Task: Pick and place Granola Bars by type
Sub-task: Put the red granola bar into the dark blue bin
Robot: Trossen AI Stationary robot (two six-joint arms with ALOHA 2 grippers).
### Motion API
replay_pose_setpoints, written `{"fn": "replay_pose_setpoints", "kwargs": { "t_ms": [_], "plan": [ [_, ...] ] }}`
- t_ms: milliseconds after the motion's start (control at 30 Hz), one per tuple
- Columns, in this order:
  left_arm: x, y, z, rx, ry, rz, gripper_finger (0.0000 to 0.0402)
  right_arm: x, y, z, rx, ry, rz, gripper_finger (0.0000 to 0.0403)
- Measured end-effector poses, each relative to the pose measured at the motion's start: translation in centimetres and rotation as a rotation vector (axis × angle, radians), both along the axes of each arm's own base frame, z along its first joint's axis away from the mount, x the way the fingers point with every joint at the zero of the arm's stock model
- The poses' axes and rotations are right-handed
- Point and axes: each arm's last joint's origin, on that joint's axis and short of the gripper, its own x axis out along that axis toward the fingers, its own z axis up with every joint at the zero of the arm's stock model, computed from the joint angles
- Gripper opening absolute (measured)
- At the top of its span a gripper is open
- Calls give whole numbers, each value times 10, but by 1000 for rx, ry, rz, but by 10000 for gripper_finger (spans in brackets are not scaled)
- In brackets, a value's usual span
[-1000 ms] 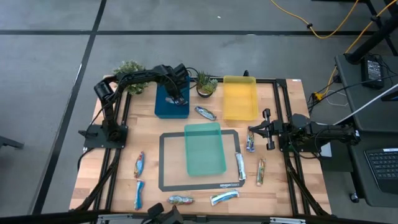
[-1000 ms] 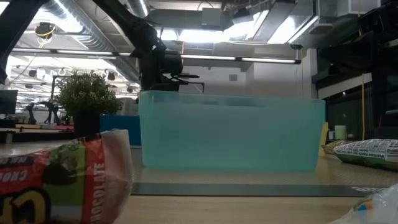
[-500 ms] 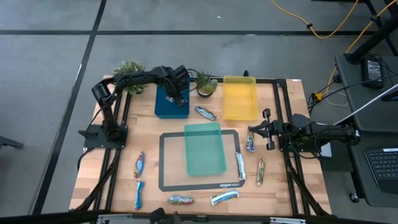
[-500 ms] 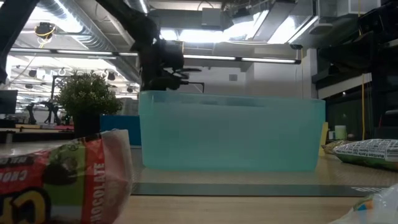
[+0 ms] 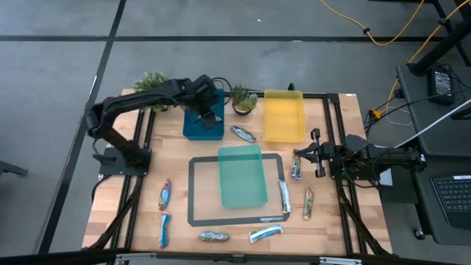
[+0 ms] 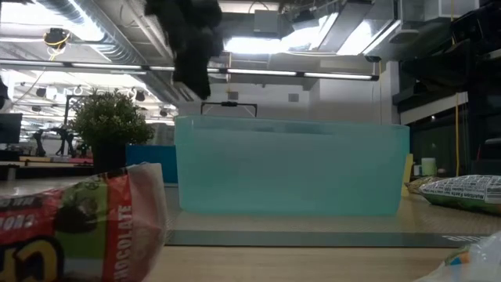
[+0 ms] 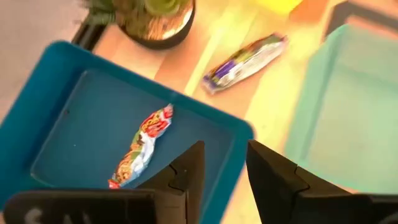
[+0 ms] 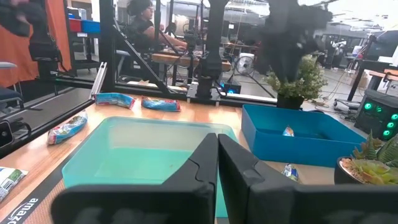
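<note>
One granola bar (image 7: 140,147) lies in blue tray (image 7: 56,124); left end effector (image 7: 224,167) above it, open, empty; eight bars remain on table (image 5: 346,221); right end effector (image 8: 217,149) closed

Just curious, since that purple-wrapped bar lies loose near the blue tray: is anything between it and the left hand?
Nothing visible. The left hand hangs open above the blue tray's rim, and only bare wood separates it from the purple bar.

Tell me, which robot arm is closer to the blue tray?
The left. The left gripper hangs right above the blue tray, where one red-wrapped granola bar lies. The right gripper waits far away at the table's right side, beside the teal tray.
</note>
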Motion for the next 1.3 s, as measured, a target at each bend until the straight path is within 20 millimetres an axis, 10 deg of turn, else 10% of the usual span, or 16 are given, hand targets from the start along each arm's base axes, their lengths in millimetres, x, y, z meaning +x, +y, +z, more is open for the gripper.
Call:
{"fn": "replay_pose_setpoints", "kwargs": {
  "t_ms": [500,1300],
  "plan": [
    [-30,-71,57,-12,-213,-74,104,0,0,0,0,-1,0,16],
    [-49,-174,49,-263,5,-228,100,0,0,0,0,0,0,16]
  ]
}}
